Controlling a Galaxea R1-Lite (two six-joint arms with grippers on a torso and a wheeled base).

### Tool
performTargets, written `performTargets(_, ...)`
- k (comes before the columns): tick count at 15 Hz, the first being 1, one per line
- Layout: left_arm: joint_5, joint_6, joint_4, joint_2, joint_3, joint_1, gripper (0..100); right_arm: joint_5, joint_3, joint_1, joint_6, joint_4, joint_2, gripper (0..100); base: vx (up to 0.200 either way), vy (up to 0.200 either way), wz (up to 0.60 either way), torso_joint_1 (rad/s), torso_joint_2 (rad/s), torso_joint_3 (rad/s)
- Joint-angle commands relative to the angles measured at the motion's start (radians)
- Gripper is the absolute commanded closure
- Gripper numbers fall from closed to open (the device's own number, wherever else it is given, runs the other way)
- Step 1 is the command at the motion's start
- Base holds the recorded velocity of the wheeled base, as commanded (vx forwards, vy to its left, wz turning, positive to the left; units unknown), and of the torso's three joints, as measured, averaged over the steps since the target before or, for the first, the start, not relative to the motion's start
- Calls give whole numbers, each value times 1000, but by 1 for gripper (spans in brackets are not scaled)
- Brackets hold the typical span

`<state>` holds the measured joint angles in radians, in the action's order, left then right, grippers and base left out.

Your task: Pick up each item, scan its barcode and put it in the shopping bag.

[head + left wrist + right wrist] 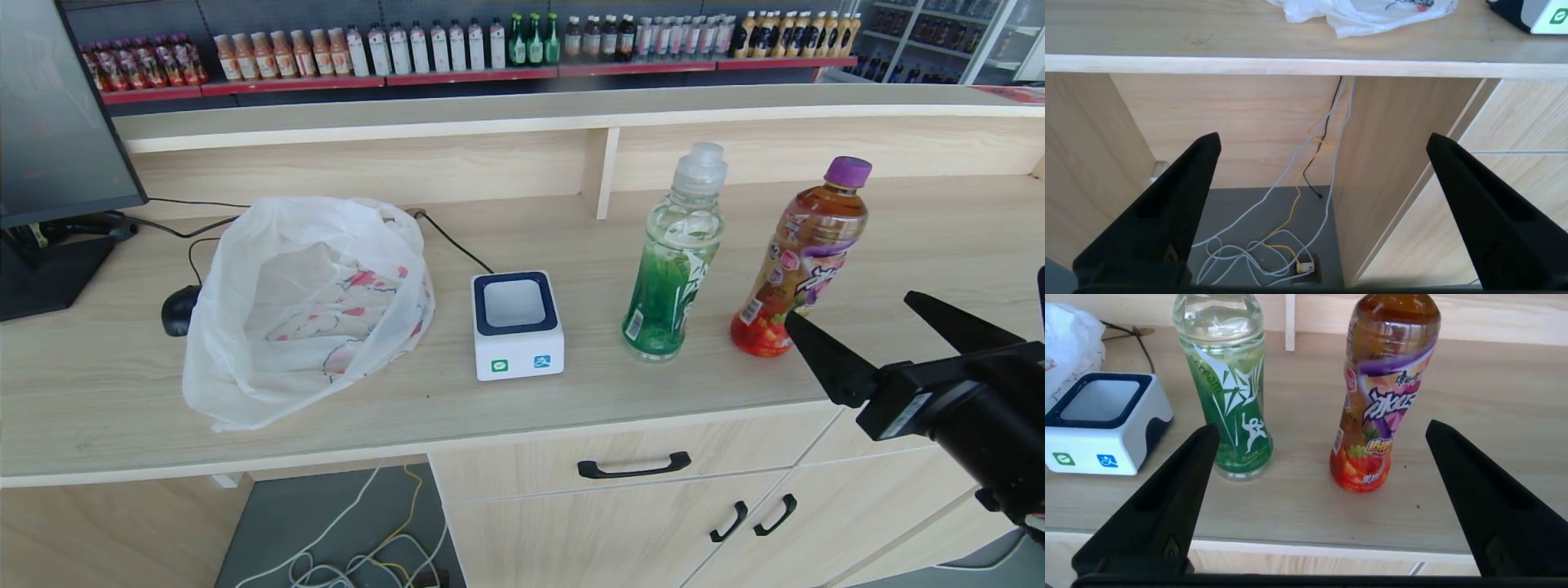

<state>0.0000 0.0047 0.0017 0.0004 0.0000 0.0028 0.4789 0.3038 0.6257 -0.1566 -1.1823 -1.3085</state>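
Note:
Two bottles stand upright on the wooden counter (522, 408): a green-labelled clear bottle (676, 260) (1223, 392) and, to its right, a purple-capped tea bottle (800, 260) (1384, 396). A white barcode scanner box (517, 325) (1100, 422) sits left of them, and a white plastic shopping bag (306, 306) (1372, 12) lies open at the far left. My right gripper (853, 322) (1319, 502) is open, held just in front of the tea bottle, near the counter's edge. My left gripper (1323, 208) is open just above counter height, out past the front edge, facing the cabinet opening.
A monitor (57, 114) and a black mouse (178, 310) occupy the counter's left end. A raised shelf with a divider (600, 167) runs along the back. Drawers with black handles (633, 467) lie under the counter. Loose cables (1282, 237) hang in the opening.

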Motion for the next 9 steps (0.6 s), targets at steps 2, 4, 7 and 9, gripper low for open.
performTargets(2,0,0,0,0,0,0,0,0,6,0,-3,-2,-54,0,0,0,0,0,0,0)
performTargets(4,-2,0,0,0,0,0,0,-2,17,0,-4,-2,-69,0,0,0,0,0,0,0)
performTargets(7,-2,0,0,0,0,0,0,-2,47,3,-4,-2,-109,0,0,0,0,0,0,0)
performTargets(9,0,0,0,0,0,0,0,-3,87,3,-4,-2,-143,0,0,0,0,0,0,0)
